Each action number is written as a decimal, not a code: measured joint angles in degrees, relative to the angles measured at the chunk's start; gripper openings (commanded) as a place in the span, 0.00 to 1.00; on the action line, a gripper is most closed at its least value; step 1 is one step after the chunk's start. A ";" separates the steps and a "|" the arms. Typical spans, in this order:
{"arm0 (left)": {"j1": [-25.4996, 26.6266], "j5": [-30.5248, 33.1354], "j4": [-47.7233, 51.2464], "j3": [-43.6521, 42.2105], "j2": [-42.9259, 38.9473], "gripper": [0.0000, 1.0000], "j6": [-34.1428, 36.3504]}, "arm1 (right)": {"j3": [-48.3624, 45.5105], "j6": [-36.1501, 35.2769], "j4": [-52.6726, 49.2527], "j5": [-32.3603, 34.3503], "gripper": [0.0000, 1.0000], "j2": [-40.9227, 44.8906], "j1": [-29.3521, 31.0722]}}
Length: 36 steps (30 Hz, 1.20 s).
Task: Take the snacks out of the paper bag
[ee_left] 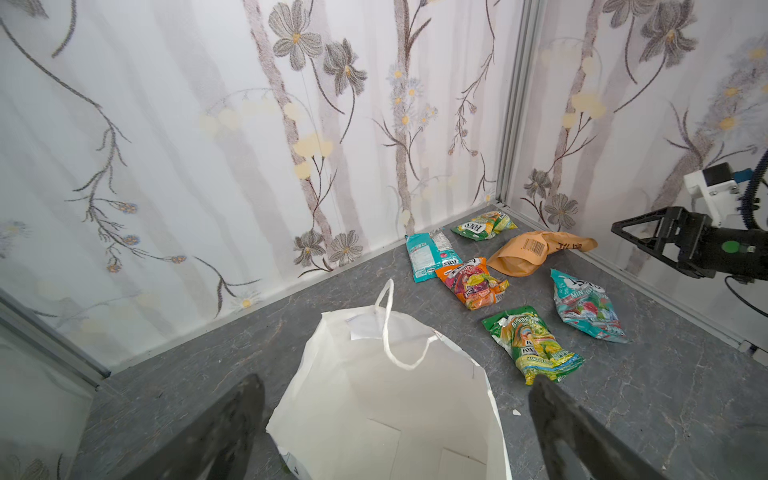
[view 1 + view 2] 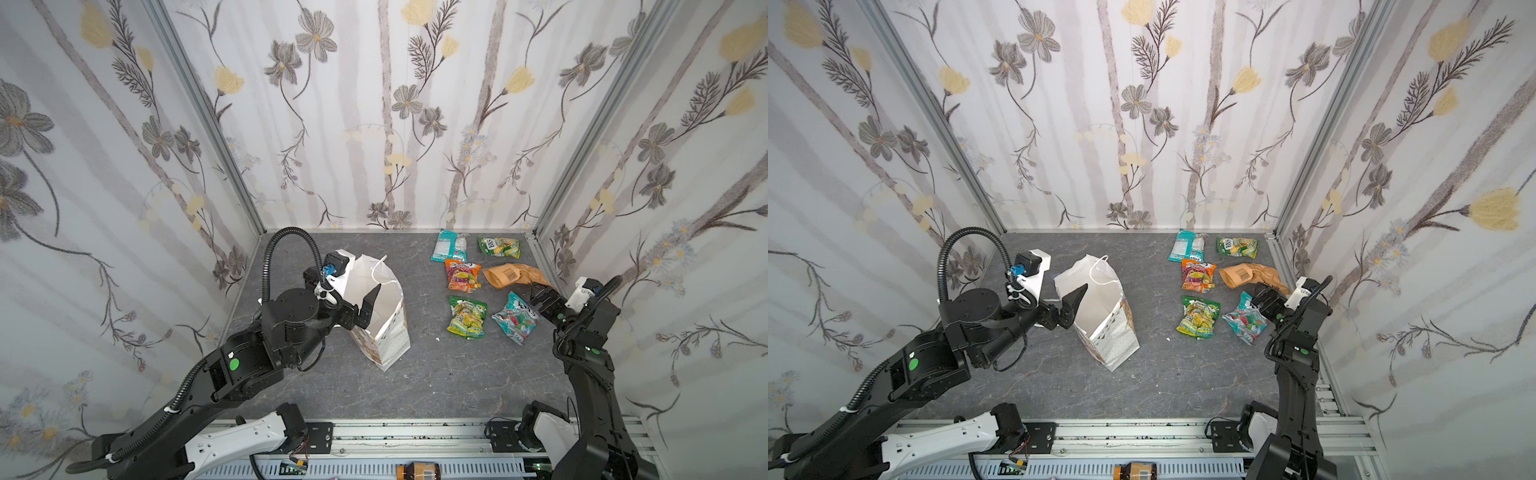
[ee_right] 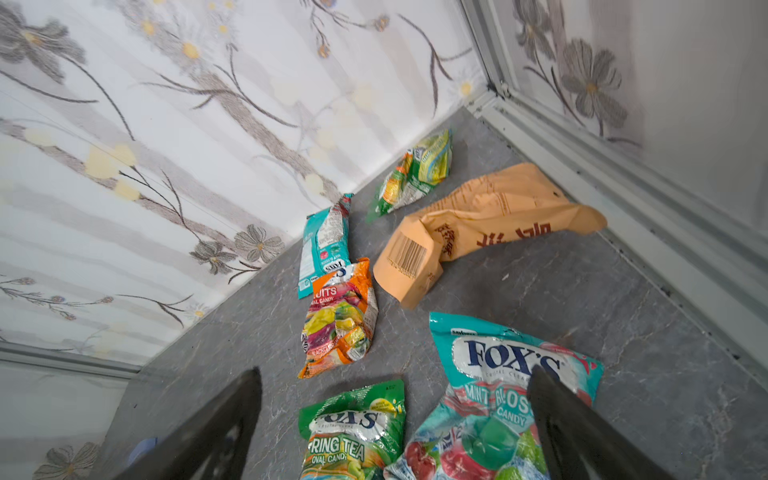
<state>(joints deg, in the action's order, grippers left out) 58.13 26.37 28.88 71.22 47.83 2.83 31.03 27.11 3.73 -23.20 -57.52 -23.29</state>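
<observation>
Right wrist view: the right tool (image 3: 395, 376) gapes wide and empty above a crinkly teal packet (image 3: 498, 415). Six snacks (image 2: 467, 276) lie flat near the tabletop's (image 2: 436, 374) far right corner, the tan pouch (image 2: 513, 275) reaching toward the right edge. Left tool (image 1: 397, 384), wide, straddles the upright paper bag's (image 2: 386, 332) mouth mid-tabletop; bare stone-look surface lies between and along the near edge.

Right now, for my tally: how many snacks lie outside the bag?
6, right of the bag: teal packet, green packet at the back; orange packet, tan pouch midway; yellow-green packet, mint packet nearest. None seems hidden.
</observation>
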 measured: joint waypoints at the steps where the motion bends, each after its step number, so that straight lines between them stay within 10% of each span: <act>1: 0.00 0.66 -0.28 -0.24 -0.46 1.00 0.02 | 0.33 -0.66 -0.50 1.20 1.00 1.75 0.74; 22: -1.90 28.22 -2.49 -8.00 -7.89 1.00 -1.44 | -13.99 -12.55 18.73 20.85 1.00 8.26 16.90; 36: -19.19 29.99 -0.87 -16.85 -9.97 1.00 -4.39 | -25.90 -22.91 52.50 30.95 1.00 -10.58 26.53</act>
<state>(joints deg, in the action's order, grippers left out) 38.94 56.36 28.01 54.37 37.87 -1.56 5.13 4.21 56.23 7.75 -68.10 3.25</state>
